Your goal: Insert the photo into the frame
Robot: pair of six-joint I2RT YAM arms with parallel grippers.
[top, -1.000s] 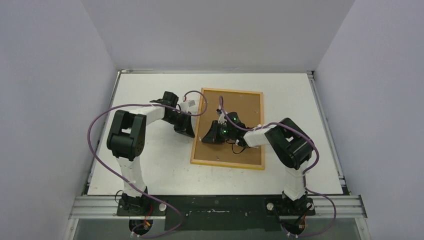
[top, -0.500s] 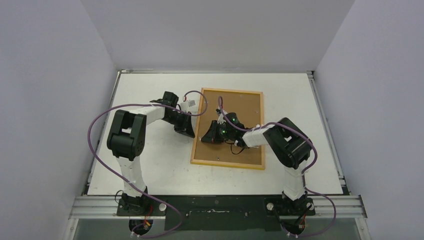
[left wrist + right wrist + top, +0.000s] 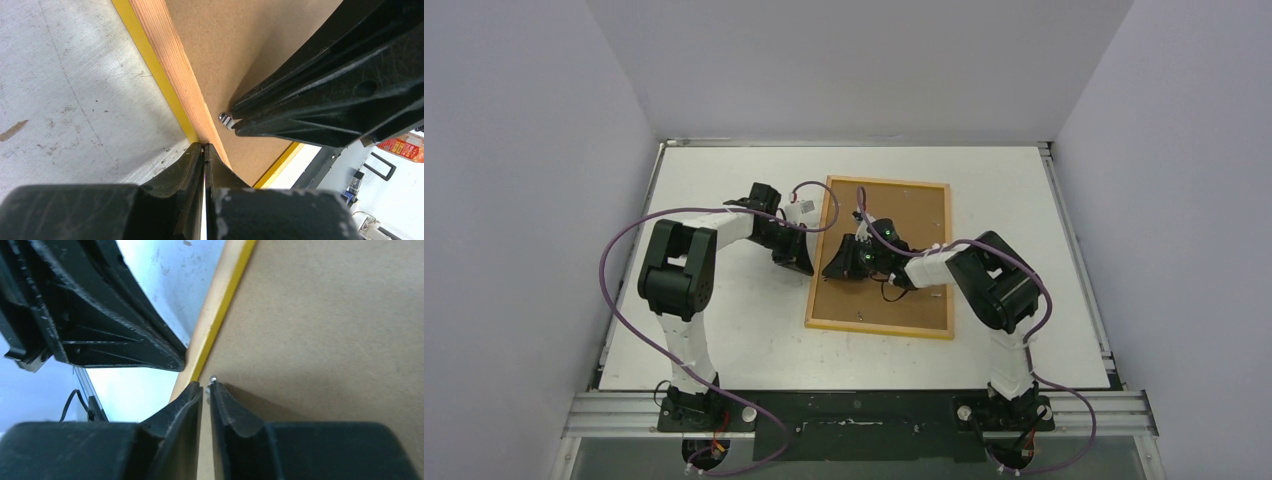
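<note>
- Right gripper [image 3: 205,386]: I read its fingers as drawn almost together, seemingly nipping a small metal tab [image 3: 224,119] at the left border of the backing panel [image 3: 325,315].
- Left gripper [image 3: 204,148]: fingers closed on each other and holding nothing. The tips are set against the outer side of the wooden rail of the frame [image 3: 172,75], just beside the right gripper.
- Frame: lies back-up on the desk [image 3: 65,90], its yellow front showing only as a thin line along the edge. The brown panel fills its opening.
- Photo: not visible in any view. I judge it sits beneath the panel, inside the frame, but I cannot confirm this.
- Risk 1: the tab is tiny and held at the very fingertips, so a sideways pull may let it slip free and leave the panel unfastened.
- Risk 2: the two grippers work almost touching, so a small swing of either may knock the other.
- Risk 3: if the left tips ride off the rail, the frame may skate across the desk. The panel may then lift and shift whatever lies under it.
</note>
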